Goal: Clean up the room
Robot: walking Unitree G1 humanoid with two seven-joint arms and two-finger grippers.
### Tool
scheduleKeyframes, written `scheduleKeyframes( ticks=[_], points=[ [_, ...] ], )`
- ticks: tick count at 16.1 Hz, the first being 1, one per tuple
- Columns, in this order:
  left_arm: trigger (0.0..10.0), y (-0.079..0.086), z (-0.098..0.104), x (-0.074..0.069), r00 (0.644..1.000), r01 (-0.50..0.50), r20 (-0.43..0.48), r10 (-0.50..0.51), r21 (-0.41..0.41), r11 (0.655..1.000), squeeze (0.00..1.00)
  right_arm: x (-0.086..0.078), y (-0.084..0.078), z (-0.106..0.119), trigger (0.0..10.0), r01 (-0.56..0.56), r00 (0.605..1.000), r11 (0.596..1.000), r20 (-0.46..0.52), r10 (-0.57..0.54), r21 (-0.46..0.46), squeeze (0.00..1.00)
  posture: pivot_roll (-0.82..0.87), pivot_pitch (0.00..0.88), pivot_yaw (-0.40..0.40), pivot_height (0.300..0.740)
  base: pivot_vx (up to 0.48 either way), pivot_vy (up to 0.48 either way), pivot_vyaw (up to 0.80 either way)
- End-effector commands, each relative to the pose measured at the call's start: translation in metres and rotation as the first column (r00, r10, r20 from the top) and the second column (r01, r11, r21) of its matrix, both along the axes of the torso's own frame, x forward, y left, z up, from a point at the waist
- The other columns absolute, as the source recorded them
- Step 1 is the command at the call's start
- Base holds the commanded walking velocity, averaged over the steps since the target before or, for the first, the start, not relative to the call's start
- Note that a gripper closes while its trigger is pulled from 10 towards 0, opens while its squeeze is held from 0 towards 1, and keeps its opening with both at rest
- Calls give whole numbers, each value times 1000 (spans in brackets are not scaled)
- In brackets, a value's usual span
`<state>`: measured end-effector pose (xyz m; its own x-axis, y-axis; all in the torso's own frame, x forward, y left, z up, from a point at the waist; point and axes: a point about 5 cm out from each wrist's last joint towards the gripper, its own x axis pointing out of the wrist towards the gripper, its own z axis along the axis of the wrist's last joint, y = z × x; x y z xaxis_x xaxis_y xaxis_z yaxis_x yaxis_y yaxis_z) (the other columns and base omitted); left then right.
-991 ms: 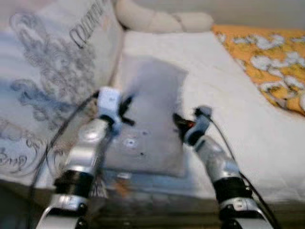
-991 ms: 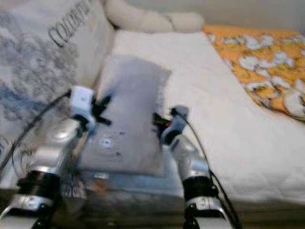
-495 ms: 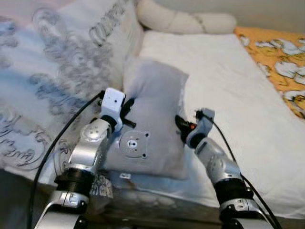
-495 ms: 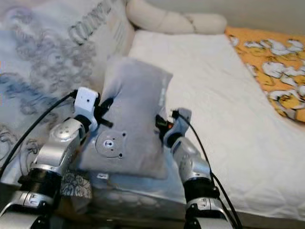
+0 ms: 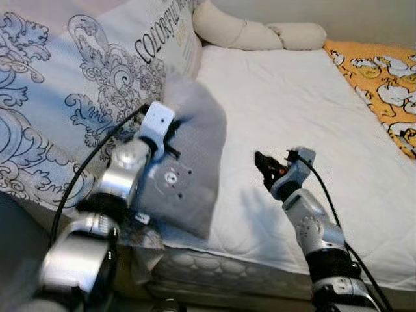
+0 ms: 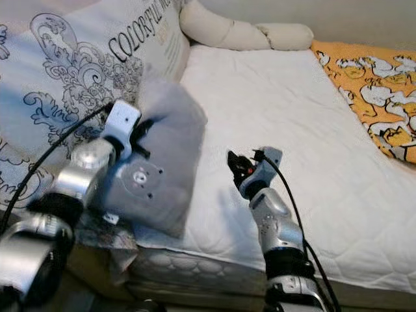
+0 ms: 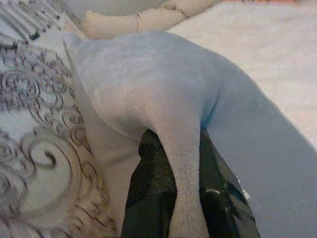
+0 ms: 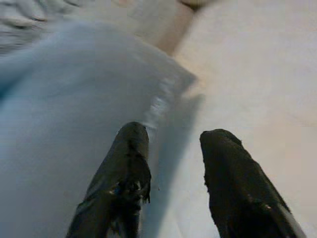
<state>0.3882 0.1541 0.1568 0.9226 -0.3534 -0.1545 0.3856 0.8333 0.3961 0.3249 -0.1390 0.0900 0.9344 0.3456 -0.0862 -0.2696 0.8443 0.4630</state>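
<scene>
White mattress (image 5: pixel 305 110) lay bare and open ahead of the right hand (image 5: pixel 265 170). On the left, grey pillow (image 5: pixel 195 156) and patterned cushion (image 5: pixel 71 97) blocked passage. Cream bolster (image 5: pixel 253 34) closed the far end; orange blanket (image 5: pixel 383 71) edged the right.

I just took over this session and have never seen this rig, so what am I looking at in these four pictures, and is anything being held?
This is a walking robot with two silver arms, each ending in two long black fingers. The two wide pictures come from the camera on its head, looking down at a bed. The other two come from cameras on its wrists, looking along the fingers.

On the white mattress lies a large printed pillow on the robot's left, a cream bolster at the far end, and an orange patterned blanket on its right.

The left gripper is shut on a fold of the grey cushion, which is lifted against the printed pillow. The right gripper has its jaws open and holds nothing; it hovers over the mattress beside the cushion's edge.
</scene>
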Motion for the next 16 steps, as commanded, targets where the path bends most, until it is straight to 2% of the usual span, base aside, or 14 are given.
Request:
scheduleKeyframes(
  ticks=[1,4,6,8,11,14,15,16],
  points=[
    [10000,2,21,9,998,14,66,-18,63,998,0,-3,6,13,10000,-109,991,994,70,111,-31,1000,27,0,51,740,0,0,0],
    [10000,9,30,16,998,-32,61,26,108,994,0,-15,5,24,10000,-222,968,971,100,231,-93,1000,-30,0,66,740,0,0,0],
    [10000,21,37,21,993,-105,65,96,146,984,0,-37,1,38,10000,-358,919,922,121,376,-148,1000,-86,0,61,740,0,0,0],
    [10000,25,38,22,990,-135,64,127,146,980,0,-55,1,45,10000,-450,873,873,114,475,-189,1000,-110,0,60,740,0,0,0],
    [10000,22,36,23,992,-117,72,105,194,974,0,-70,-7,62,10000,-473,855,847,107,508,-243,1000,-171,0,58,740,0,0,0],
    [10000,20,28,21,995,-98,45,90,228,969,0,-76,-4,64,10000,-487,846,833,94,525,-263,1000,-189,0,67,740,0,0,0],
    [10000,20,26,20,996,-89,33,84,235,968,55,-77,-3,64,10000,-490,845,830,92,528,-266,1000,-189,0,67,740,0,0,0],
    [10000,20,25,20,996,-84,38,77,250,965,965,-79,-1,66,10000,-490,843,828,94,529,-271,1000,-194,0,85,740,0,0,0]
  ],
)
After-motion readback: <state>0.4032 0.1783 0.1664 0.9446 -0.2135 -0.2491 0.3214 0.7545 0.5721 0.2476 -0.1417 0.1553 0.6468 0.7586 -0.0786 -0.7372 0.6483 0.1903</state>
